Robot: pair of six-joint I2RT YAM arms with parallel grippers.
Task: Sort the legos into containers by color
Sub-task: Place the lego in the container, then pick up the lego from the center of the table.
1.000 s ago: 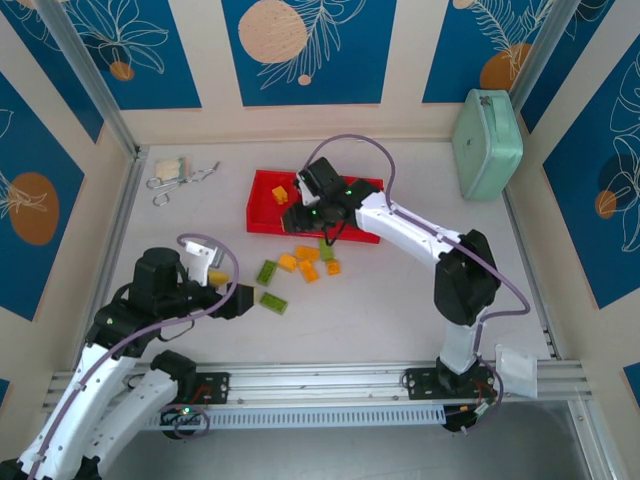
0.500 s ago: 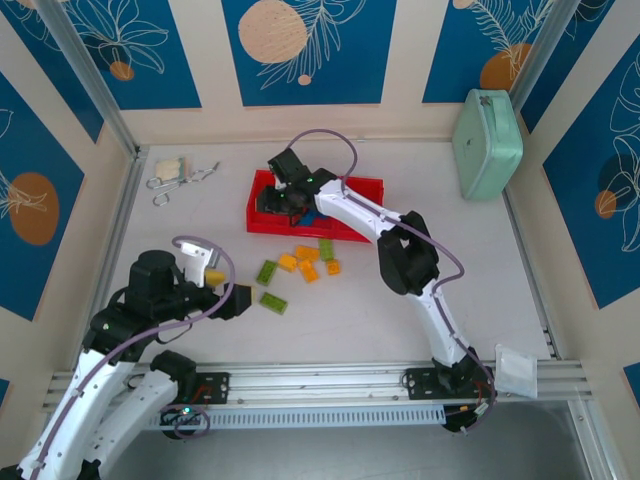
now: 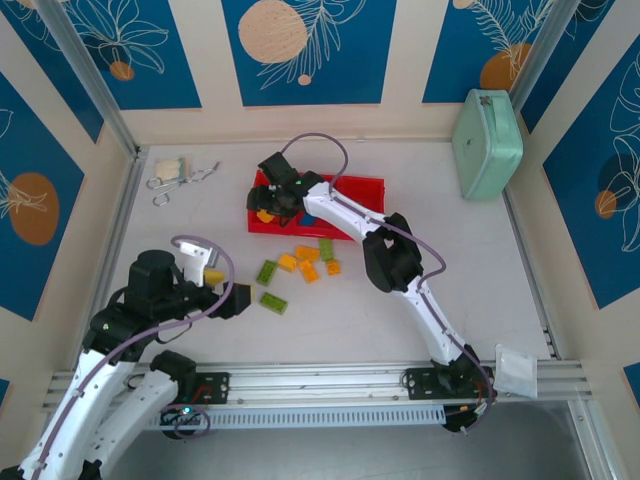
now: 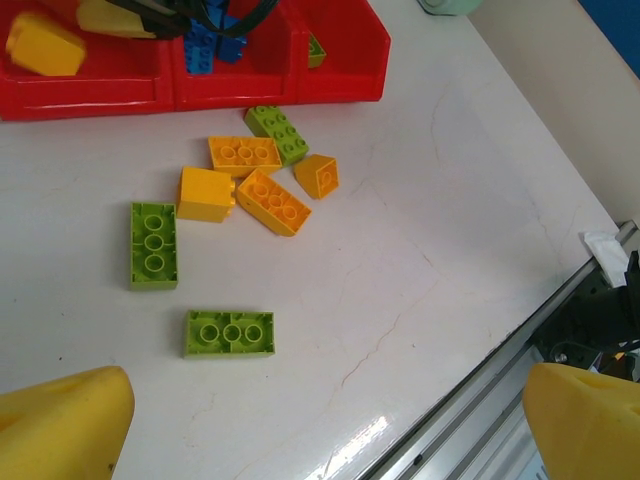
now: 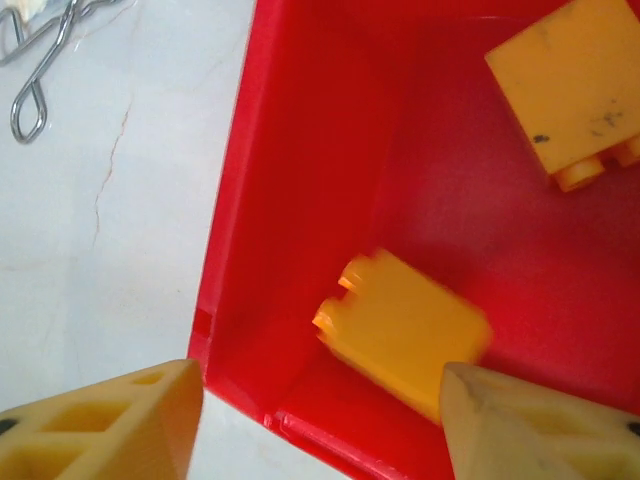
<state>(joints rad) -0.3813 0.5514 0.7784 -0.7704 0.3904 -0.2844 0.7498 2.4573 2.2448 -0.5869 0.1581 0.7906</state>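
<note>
Fingers [image 5: 110, 425] of my right gripper [image 5: 320, 425] stand apart over the left compartment of the red tray [image 5: 300, 180], with an orange brick [image 5: 405, 340] loose beneath. My left gripper [image 4: 320, 430] gapes wide, with loose legos [image 4: 272, 200] at its 12 o'clock.

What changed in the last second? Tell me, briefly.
The right gripper swung left from the middle of the tray to its left compartment, opened and let go of an orange brick, which is blurred inside beside another. The left gripper stayed open and parked; the loose bricks on the table did not move.
</note>
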